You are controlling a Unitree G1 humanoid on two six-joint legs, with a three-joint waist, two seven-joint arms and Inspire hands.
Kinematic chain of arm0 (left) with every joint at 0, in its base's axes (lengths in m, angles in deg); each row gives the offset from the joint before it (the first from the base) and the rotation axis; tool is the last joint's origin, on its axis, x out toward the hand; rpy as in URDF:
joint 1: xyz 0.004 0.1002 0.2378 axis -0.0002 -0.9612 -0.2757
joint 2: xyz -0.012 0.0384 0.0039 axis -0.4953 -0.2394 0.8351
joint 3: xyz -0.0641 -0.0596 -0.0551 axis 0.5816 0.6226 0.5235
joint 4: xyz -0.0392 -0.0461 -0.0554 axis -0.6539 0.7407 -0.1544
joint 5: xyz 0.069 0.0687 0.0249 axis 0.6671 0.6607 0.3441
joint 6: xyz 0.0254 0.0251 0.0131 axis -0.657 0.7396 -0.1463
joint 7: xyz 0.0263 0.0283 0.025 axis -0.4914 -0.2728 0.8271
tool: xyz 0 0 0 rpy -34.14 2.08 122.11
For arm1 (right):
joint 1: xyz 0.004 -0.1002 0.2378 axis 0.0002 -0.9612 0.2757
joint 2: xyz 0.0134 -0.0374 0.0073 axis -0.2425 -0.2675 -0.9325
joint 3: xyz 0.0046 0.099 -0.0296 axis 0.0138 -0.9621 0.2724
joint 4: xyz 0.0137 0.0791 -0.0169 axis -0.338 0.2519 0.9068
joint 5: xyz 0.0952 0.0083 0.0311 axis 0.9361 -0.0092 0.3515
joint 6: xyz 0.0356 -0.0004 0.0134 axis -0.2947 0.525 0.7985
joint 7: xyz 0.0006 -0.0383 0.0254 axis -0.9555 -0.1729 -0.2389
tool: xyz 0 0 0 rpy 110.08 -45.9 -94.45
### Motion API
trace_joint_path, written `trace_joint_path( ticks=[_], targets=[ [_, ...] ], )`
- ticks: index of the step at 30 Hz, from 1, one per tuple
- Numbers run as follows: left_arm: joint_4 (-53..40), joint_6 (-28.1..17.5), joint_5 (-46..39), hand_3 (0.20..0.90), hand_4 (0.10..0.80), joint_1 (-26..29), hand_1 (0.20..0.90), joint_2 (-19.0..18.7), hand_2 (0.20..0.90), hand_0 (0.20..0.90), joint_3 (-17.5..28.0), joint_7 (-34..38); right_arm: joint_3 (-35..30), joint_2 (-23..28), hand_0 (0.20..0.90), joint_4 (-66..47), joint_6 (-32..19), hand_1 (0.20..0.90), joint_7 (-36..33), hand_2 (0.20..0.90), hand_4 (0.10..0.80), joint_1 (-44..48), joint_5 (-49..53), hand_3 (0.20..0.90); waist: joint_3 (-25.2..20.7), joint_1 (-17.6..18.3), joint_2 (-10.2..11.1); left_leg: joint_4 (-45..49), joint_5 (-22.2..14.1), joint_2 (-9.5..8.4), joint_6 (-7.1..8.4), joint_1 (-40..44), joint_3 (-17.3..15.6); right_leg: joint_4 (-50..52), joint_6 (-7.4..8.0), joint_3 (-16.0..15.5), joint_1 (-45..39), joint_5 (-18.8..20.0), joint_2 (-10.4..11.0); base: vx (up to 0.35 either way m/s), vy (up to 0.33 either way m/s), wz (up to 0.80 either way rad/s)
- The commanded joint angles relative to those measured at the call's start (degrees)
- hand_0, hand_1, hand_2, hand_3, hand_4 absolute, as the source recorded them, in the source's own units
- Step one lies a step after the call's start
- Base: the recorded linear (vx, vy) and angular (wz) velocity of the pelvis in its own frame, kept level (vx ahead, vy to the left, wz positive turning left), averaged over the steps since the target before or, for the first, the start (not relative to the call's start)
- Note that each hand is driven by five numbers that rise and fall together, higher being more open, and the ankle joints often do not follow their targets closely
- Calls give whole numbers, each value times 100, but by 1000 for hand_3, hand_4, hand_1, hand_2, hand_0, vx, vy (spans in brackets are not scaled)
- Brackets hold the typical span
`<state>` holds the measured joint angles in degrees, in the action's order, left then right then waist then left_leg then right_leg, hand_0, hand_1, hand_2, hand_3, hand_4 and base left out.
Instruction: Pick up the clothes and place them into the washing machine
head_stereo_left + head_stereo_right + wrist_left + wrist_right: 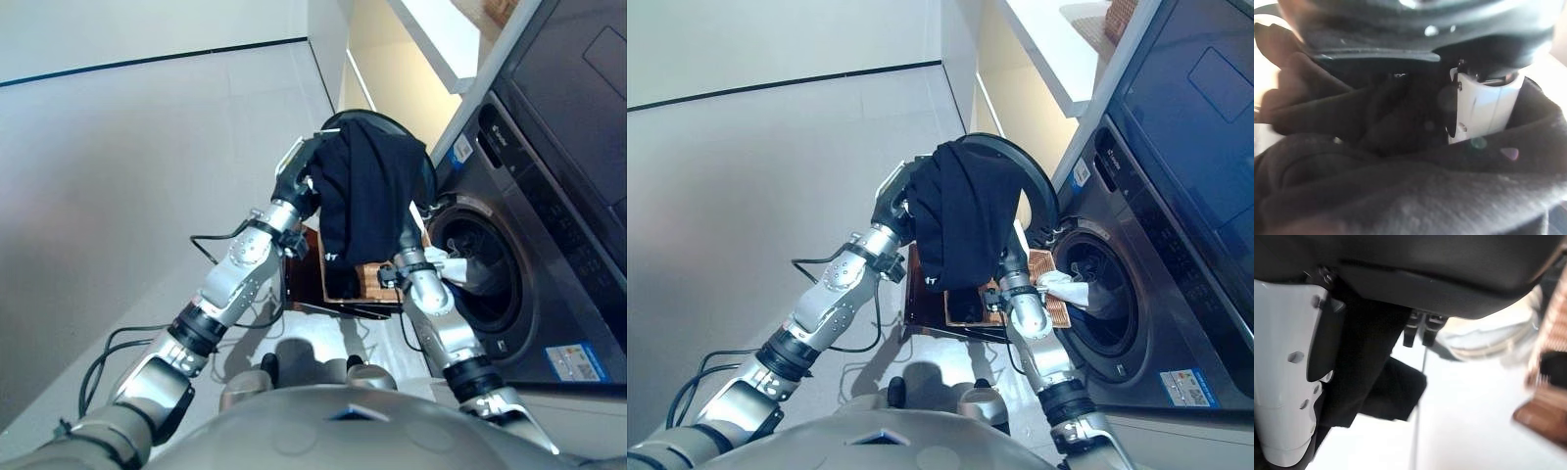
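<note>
Only the left robot hand is clamped on a black garment [963,220] lifted at 9 o'clock of the washing machine [1176,255] opening. A blue label [576,362] sticks there, unreadable. A woven basket [965,304] sits on a brown wooden stool.
</note>
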<state>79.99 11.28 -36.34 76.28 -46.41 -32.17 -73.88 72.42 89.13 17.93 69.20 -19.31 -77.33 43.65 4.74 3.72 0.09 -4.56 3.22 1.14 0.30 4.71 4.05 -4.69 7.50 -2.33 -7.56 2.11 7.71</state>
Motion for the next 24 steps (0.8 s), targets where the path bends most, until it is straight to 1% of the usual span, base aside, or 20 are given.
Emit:
trace_joint_path(
  ticks=[1,4,6,7,11,18,24],
  targets=[
    [-733,-608,-259,200,300,485,200,270,200,200,168,-43,-387,-440,900,-345,-1067,900,498,900,800,359,1831,900,-525,-171,-2,57,-356,95,76,70,-95,774,-113,72,457,-578,-100,0,0,0],
    [-801,-559,-329,200,300,527,200,277,200,200,159,-14,-420,-768,900,-273,-1110,900,822,900,800,291,2911,900,-519,-167,-11,56,-364,93,80,76,-111,776,-113,74,462,-583,-100,0,0,0],
    [-861,-535,-373,200,300,526,200,289,200,200,171,7,-432,-892,900,-275,-1094,900,957,900,800,240,3378,900,-520,-161,-10,57,-369,88,80,78,-113,773,-116,78,462,-578,-100,0,0,0],
    [-862,-534,-374,200,300,525,200,288,200,200,170,7,-432,-891,900,-273,-1094,900,961,900,800,240,3382,900,-521,-161,-10,57,-369,88,80,78,-113,773,-116,78,462,-578,-99,0,0,0],
    [-894,-514,-393,200,300,497,200,293,200,200,242,14,-489,-1039,900,-458,-1123,900,1164,900,800,123,3984,900,-539,-156,-15,60,-380,79,84,92,-139,768,-119,81,461,-577,-93,0,0,0],
    [-819,-505,-431,200,300,470,200,297,200,200,290,31,-546,-1118,900,-650,-1209,900,1270,900,800,55,4345,900,-556,-150,-8,63,-390,85,85,99,-137,762,-114,95,454,-574,-90,0,0,0],
    [-809,-502,-466,200,300,491,200,326,200,200,302,13,-518,-1239,900,-753,-1140,900,1605,900,800,36,4885,900,-571,-150,-6,65,-390,86,87,102,-136,756,-117,92,449,-576,-89,0,0,0]
  ],
)
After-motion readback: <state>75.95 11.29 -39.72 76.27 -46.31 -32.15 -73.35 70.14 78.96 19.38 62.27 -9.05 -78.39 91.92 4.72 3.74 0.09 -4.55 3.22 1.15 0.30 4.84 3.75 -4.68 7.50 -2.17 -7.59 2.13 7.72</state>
